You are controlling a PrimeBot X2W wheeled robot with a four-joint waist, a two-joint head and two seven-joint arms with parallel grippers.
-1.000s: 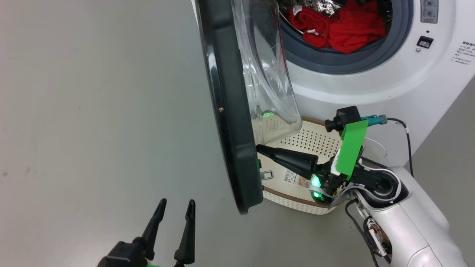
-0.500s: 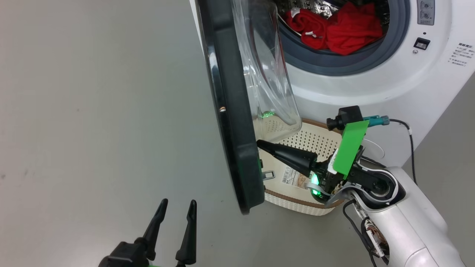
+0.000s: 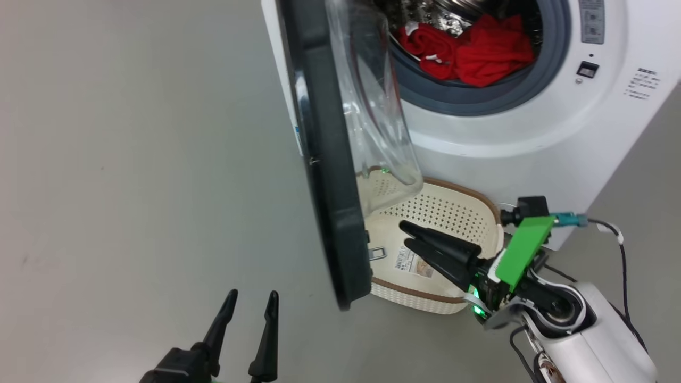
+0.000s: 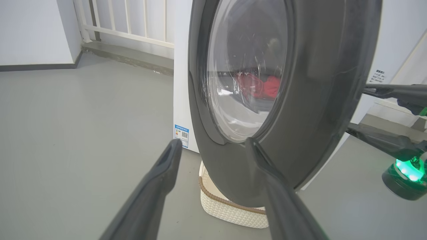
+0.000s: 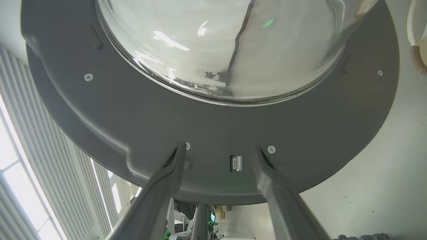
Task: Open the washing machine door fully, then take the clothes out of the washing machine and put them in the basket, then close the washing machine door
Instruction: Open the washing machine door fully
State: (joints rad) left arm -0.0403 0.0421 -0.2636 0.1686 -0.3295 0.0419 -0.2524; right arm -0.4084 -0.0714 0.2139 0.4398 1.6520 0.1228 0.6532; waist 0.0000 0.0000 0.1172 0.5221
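The washing machine door stands swung out from the white washing machine, edge-on to the head view, with its glass bowl facing the drum. Red clothes lie in the drum. Below the door sits the cream basket. My right gripper hangs open over the basket, a short gap from the door's inner rim. In the right wrist view my right gripper points at the door's latch. My left gripper is open, off the door's outer face.
Bare grey floor spreads to the left of the machine. A blue label sticker is on the machine's side. White railings and a wall close the far end. A cable trails from my right wrist.
My right gripper has opened and drawn back from the door's inner rim, which its tip touched before. The head camera has shifted. My left gripper has stayed put.
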